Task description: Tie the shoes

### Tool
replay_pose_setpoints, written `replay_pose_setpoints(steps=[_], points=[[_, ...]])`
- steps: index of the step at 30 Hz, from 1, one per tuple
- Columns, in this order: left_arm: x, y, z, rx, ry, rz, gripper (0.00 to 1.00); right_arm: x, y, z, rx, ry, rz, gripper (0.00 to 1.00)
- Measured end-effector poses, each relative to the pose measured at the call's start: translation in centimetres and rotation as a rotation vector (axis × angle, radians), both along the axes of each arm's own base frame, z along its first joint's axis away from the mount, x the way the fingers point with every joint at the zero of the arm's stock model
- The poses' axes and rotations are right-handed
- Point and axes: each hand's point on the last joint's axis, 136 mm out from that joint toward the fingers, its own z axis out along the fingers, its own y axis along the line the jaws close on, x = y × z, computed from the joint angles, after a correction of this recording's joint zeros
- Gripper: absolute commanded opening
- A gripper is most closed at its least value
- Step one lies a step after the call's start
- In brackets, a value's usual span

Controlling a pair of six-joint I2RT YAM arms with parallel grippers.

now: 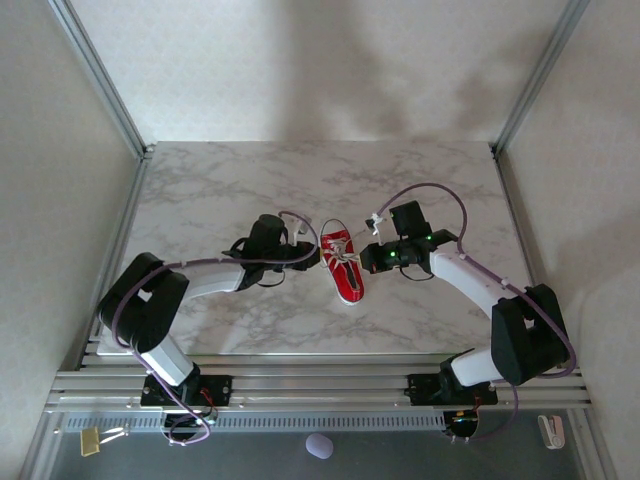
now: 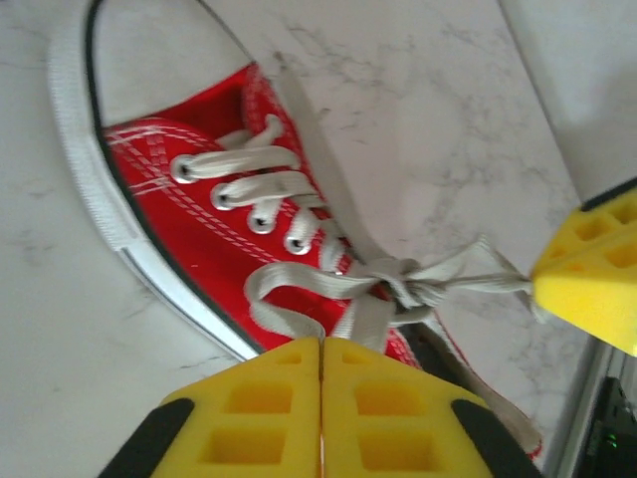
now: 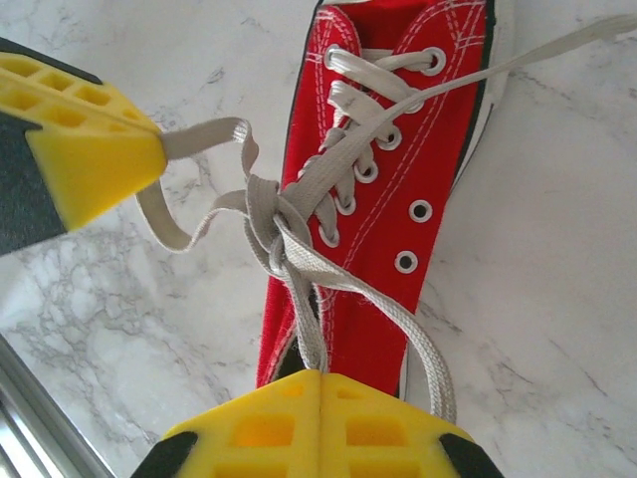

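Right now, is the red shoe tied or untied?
Tied, it seems: the laces form a knot on the red shoe, with a loop pinched by the left gripper and right gripper.

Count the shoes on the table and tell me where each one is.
1. The red sneaker lies in the middle of the table, between the left gripper and the right gripper, each pinching its white laces. No second shoe is in sight.

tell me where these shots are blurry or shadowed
top external: even light, soft shadows on the back wall, sneaker small but sharp; left wrist: laces crisp, left end effector slightly soft; right wrist: knot sharp, no glare
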Motion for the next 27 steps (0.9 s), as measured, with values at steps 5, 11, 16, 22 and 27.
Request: replay_pose_setpoints(steps=[5, 11, 16, 22, 27], points=[[-1.0, 0.6, 0.3, -0.002, -0.01, 0.002, 0.5, -0.1, 0.1, 0.0, 0.004, 0.002, 0.004, 0.0], [-0.1, 3.3, 1.0, 0.102, -0.067, 0.127, 0.65, -0.2, 0.2, 0.0, -0.001, 0.002, 0.01, 0.0], [1.1, 3.4, 1.4, 0.175, -0.108, 0.134, 0.49, -0.4, 0.2, -0.2, -0.013, 0.004, 0.011, 0.0], [1.6, 2.0, 1.5, 0.24, -0.178, 0.029, 0.61, -0.4, 0.3, -0.2, -0.017, 0.001, 0.013, 0.0], [1.1, 0.6, 1.0, 0.262, -0.189, -0.106, 0.72, -0.4, 0.3, -0.2, -0.017, 0.001, 0.013, 0.0]])
